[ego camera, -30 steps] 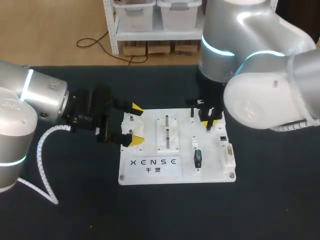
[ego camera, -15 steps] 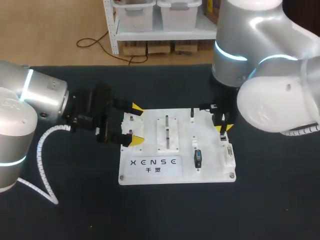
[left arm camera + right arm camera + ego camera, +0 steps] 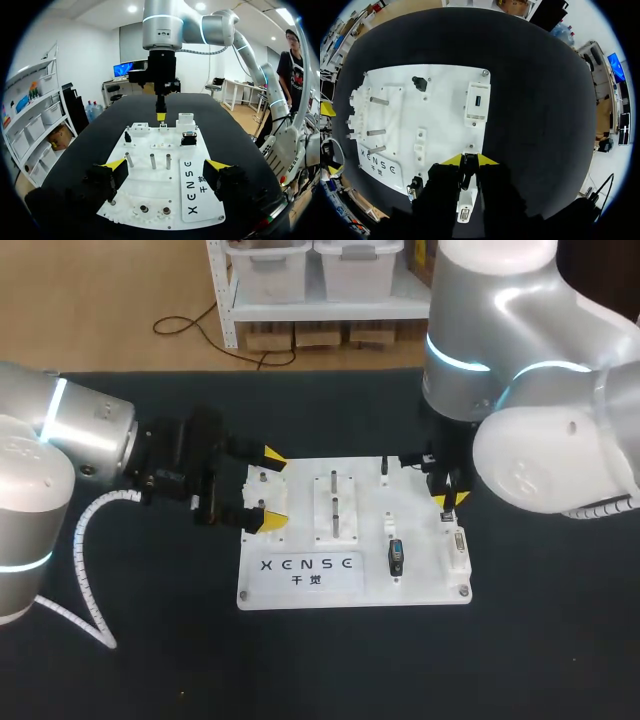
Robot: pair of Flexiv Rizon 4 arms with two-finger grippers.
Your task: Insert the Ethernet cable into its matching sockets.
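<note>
from above, the white board (image 3: 350,540) lies flat on the dark table (image 3: 150,660). the left gripper (image 3: 266,489) comes in low from the side with its fingers spread wide, one yellow tip at the board's far left corner and the other over its left end; i cannot tell whether they touch it. the right gripper (image 3: 445,498) points straight down at the board's right edge, just beyond the d-sub connector (image 3: 458,543), and the arm hides what it carries. a dark connector (image 3: 396,558) stands near the board's middle. from the left wrist, the left gripper's tips stand far apart with the board's near end between them, metal pegs (image 3: 152,161) ahead, and the right gripper's tip down at the far edge beside a white block (image 3: 186,120). from the right wrist, the yellow tips are drawn narrow and clamp a slim black ethernet plug (image 3: 465,202) that runs back along the gap. the tips meet the board's edge, with a slotted white socket block (image 3: 477,103) ahead. whether the plug is seated cannot be told.
</note>
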